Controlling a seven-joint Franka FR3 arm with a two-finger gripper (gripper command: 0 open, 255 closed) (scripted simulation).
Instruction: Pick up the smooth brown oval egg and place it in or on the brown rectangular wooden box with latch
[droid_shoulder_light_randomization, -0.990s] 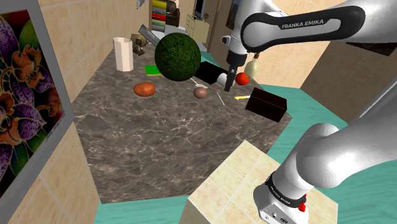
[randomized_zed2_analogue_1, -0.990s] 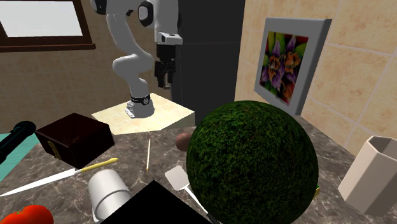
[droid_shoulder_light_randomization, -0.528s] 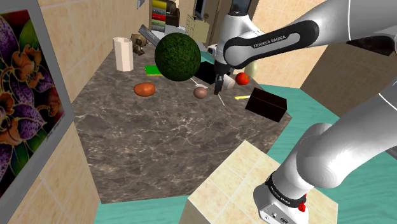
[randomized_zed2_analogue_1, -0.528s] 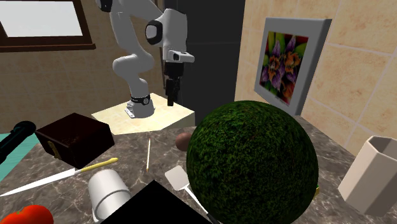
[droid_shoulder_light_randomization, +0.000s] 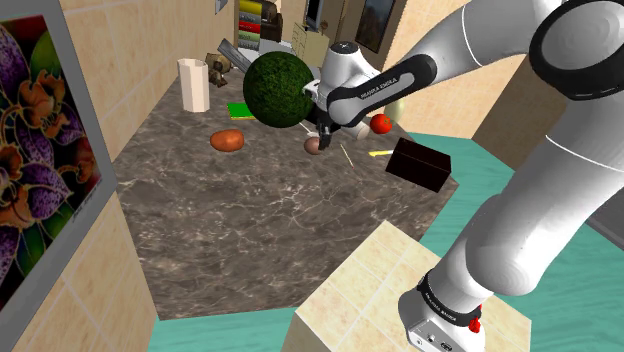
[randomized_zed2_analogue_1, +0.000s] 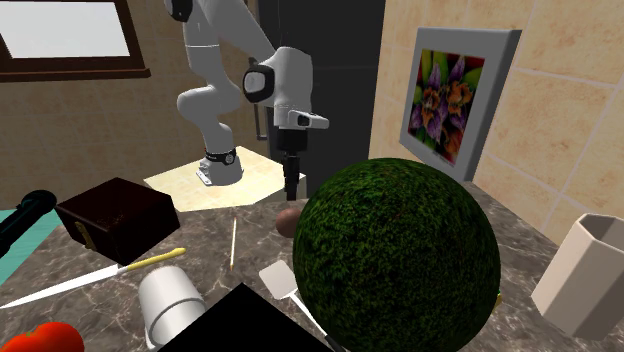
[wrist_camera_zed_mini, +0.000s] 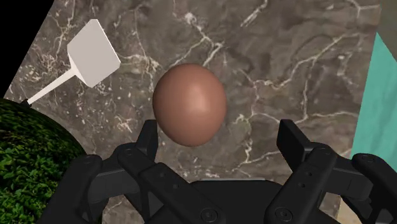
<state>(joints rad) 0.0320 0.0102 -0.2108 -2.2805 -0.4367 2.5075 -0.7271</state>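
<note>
Holding black two-finger gripper (wrist_camera_zed_mini: 217, 135) just above smooth brown oval egg (wrist_camera_zed_mini: 189, 104), jaws standing apart, gripping nothing. Egg lying on dark marble tabletop (wrist_camera_zed_mini: 305, 57) beneath jaws, sitting nearer one finger than the other. Dark brown rectangular box with latch (droid_shoulder_light_randomization: 418, 163) sitting closed, well off to side of jaws. Judging progress: approaching only; grasping, lifting, carrying, placing all pending.

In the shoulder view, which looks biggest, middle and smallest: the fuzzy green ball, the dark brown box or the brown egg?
1. Round leafy green ball
2. Dark brown rectangular box
3. Smooth brown oval egg
</note>
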